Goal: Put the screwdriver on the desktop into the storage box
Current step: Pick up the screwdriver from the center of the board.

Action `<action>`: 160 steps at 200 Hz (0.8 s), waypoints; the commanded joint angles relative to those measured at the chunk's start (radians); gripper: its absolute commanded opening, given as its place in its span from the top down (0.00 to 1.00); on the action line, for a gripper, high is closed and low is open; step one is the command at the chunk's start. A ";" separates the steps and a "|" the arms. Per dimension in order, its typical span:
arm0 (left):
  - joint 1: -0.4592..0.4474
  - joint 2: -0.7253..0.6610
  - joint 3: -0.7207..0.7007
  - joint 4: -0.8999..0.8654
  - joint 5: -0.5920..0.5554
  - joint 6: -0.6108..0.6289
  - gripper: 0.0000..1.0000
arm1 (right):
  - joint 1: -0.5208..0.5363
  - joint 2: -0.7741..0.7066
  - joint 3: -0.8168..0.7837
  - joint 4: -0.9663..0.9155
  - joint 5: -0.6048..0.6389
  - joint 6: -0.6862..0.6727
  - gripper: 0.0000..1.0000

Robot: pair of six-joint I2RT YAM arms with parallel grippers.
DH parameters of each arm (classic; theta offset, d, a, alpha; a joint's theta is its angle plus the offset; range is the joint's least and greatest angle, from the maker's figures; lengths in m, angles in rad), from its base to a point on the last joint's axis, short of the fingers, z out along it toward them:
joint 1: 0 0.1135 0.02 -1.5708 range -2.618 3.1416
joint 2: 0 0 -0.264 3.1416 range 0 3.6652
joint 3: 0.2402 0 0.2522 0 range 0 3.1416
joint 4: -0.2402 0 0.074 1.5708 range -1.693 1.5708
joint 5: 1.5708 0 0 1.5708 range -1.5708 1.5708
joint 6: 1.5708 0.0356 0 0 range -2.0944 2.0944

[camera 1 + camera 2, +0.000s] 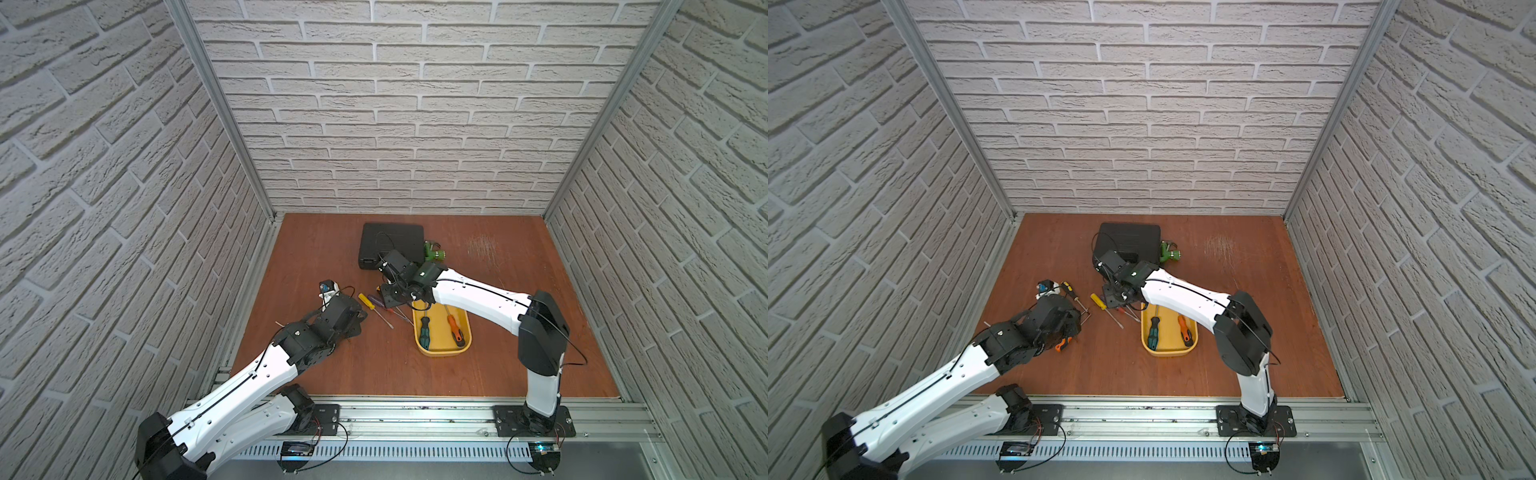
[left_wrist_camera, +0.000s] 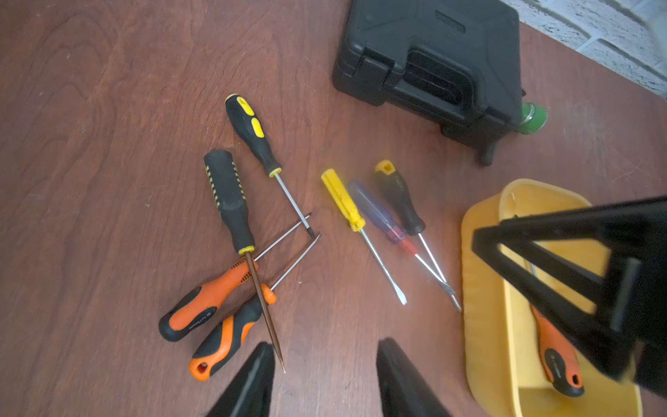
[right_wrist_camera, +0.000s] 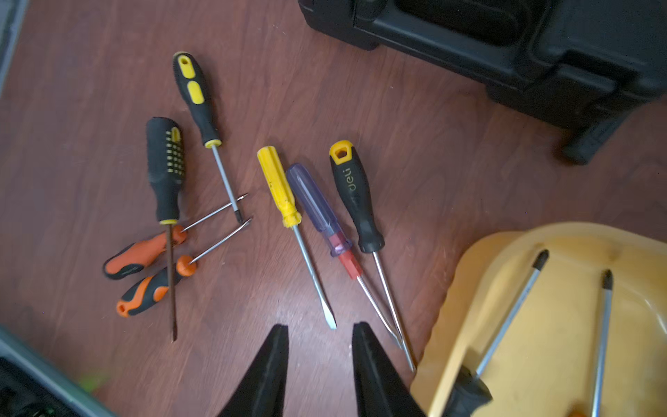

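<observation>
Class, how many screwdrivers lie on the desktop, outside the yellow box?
7. Four lie crossed in a cluster: slim black-yellow screwdriver, studded black screwdriver, two orange-black screwdrivers. Three lie side by side nearer the storage box: yellow-handled, purple-handled, black Deli. The arms may hide more.

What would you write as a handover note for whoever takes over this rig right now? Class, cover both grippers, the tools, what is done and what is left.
Left gripper: jaws apart, empty, above the desktop.
Right gripper: jaws apart, empty, near the box.
Done: green screwdriver and orange screwdriver lie in the box.
Left: seven on the desktop: a crossed pile of four around the studded black one; yellow one, purple one and Deli one side by side.
</observation>
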 commanded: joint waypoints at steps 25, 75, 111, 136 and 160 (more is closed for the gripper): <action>0.011 0.001 -0.083 0.036 0.039 -0.061 0.51 | -0.037 0.152 0.116 -0.044 -0.015 -0.049 0.62; 0.011 0.014 -0.115 0.071 0.066 -0.086 0.52 | -0.062 0.234 0.178 -0.072 -0.002 -0.048 0.62; 0.011 0.016 -0.126 0.084 0.072 -0.096 0.52 | -0.070 0.271 0.208 -0.087 -0.018 -0.061 0.62; 0.010 0.025 -0.124 0.090 0.073 -0.096 0.52 | -0.069 0.291 0.214 -0.097 -0.010 -0.058 0.62; 0.011 0.027 -0.126 0.091 0.076 -0.098 0.52 | -0.069 0.311 0.227 -0.109 0.000 -0.064 0.62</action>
